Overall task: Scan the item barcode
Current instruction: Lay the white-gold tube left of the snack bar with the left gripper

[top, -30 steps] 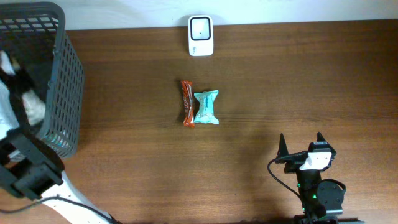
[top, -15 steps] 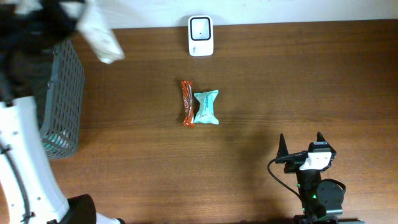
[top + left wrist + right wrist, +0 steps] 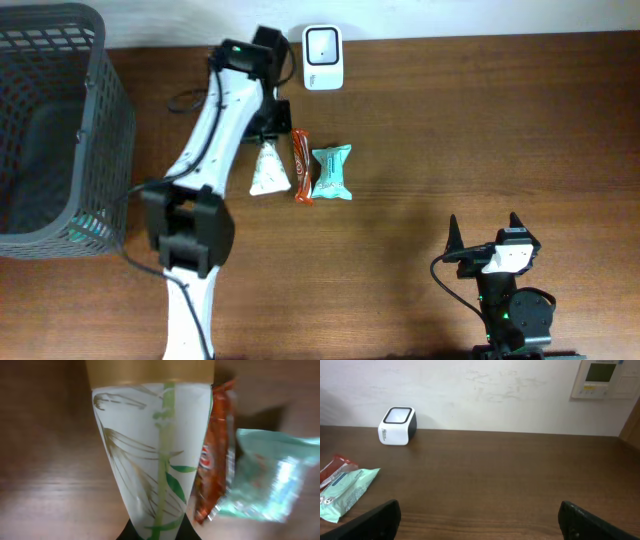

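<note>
swung out of the basket (image 3: 108,130), your left pincer (image 3: 270,138) grips the white pouch (image 3: 270,172) by its narrow end; light, soft, slippery film, likely best held there.

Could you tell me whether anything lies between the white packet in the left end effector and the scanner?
Nothing loose does: the white packet, held by the shut left end effector, has only that arm itself toward the scanner; the orange bar lies alongside, not between.

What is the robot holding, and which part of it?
The left tool is shut on the white leaf-print packet, pinching its narrow end. The right tool is open and holds nothing.
</note>
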### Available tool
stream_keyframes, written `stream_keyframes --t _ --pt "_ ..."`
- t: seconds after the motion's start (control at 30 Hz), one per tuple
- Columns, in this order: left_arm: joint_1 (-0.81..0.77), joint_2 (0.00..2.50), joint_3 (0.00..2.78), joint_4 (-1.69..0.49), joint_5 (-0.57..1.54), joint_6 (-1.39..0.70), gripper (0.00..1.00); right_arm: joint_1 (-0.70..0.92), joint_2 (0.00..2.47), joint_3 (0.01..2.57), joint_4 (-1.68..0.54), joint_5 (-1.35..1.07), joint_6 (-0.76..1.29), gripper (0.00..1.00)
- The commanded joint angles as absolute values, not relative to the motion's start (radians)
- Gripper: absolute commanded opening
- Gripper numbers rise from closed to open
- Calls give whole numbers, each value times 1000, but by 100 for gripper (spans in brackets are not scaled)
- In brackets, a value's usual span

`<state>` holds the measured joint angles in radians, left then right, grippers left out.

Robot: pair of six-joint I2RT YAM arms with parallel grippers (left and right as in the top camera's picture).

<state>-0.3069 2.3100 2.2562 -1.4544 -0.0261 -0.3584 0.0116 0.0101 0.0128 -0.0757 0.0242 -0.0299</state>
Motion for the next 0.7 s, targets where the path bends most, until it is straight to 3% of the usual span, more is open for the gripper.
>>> stream_keyframes --t 0.0,0.1,0.17,0.2,0.3,0.43,0.47,0.5,0.53,0.67 --pt "-307 2397 2269 -1460 -49 -342 0 6 6 6 -81 26 -30 99" --pt "-308 2443 2269 -1448 -41 -342 7 6 6 6 -81 26 -30 99" --pt "-311 2445 2269 -1423 -41 -342 21 6 6 6 -81 26 -30 99" --pt "-312 2445 2269 -1417 -41 -342 38 6 6 6 -81 26 -30 99" --pt "-308 2442 2323 -1427 -41 -342 40 6 6 6 -81 26 -30 99" --pt "-242 2437 2761 -1570 -6 -342 42 6 7 6 -81 26 -30 99" --pt "-209 2432 2917 -1594 6 -342 55 6 7 6 -81 26 -30 99" --pt "-176 2426 3057 -1604 7 -342 82 6 7 6 -81 26 -30 99" --pt "-137 2401 3138 -1580 7 -342 99 6 7 6 -81 26 -30 99" --pt "61 2190 3131 -1448 4 -343 99 6 7 6 -81 26 -30 99"
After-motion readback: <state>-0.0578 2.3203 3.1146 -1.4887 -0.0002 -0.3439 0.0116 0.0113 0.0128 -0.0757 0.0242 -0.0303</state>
